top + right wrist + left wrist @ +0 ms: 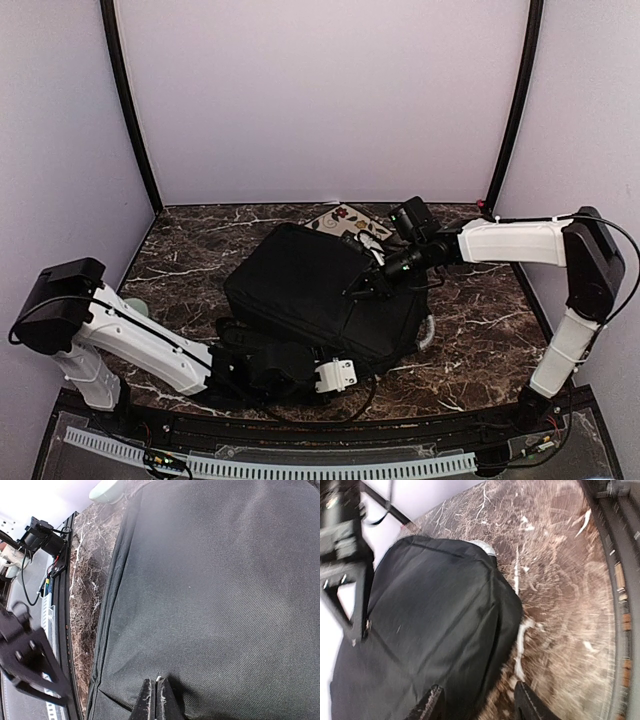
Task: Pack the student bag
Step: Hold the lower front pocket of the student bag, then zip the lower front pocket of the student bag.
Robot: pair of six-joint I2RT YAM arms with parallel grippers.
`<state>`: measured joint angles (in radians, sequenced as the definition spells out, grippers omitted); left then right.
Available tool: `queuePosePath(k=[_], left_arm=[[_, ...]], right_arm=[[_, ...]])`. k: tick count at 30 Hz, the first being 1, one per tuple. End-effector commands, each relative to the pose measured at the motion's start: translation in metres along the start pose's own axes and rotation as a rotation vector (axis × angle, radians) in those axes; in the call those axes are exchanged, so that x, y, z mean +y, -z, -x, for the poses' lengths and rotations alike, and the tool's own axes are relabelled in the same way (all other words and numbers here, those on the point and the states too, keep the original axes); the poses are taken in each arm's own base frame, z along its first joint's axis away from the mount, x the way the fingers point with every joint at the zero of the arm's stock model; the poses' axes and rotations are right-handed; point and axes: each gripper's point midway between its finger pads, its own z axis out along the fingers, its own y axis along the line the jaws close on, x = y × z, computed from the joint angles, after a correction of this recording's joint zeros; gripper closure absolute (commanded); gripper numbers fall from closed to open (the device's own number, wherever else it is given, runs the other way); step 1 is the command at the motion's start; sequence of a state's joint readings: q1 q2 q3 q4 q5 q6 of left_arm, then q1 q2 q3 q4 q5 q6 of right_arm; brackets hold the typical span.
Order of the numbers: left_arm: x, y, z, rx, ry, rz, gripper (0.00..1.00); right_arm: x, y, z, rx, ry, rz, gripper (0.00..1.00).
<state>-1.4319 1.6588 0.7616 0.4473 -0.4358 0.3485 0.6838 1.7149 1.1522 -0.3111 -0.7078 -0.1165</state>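
Black student bag, soft and slumped, flat on the middle of the desk of dark brown marble veined in white. Tight woven fabric up close, seams running along rounded edges; interior hidden from every view. Grey-white curved handle peeping out at the bag's right edge. Cream, flower-printed flat piece just behind the far edge, partly covered by the bag. Pale green rounded object on the desk near the bag. Left hand released, black fingers spread apart over the bag's near corner, gripping nothing. Right hand clenched tight, tips pressed together against the fabric of the top panel; impossible to tell whether anything is pinched between them.
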Motion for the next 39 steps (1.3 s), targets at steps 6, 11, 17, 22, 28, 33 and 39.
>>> queuePosePath(k=[6,11,17,22,28,33,39], left_arm=[[0.020,-0.037,0.037,-0.069,-0.307,0.248,0.49],[0.020,-0.054,0.036,-0.043,-0.404,0.309,0.53],[0.017,-0.061,0.034,-0.020,-0.453,0.307,0.86],[0.012,-0.050,0.033,-0.021,-0.418,0.270,1.00],[-0.001,-0.032,0.031,-0.024,-0.342,0.186,1.00],[-0.011,-0.022,0.027,-0.012,-0.296,0.146,1.00],[-0.018,-0.013,0.019,0.009,-0.258,0.119,1.00]], right_arm=[[0.004,0.004,0.021,-0.051,0.013,0.042,1.00],[0.004,0.002,0.020,-0.049,0.000,0.058,1.00],[0.003,0.006,0.023,-0.053,-0.011,0.057,1.00],[-0.021,0.021,0.031,-0.091,-0.055,0.011,1.00],[-0.062,0.047,0.047,-0.172,-0.113,-0.081,1.00],[-0.098,0.068,0.052,-0.230,-0.149,-0.163,1.00],[-0.134,0.081,0.051,-0.263,-0.199,-0.220,1.00]])
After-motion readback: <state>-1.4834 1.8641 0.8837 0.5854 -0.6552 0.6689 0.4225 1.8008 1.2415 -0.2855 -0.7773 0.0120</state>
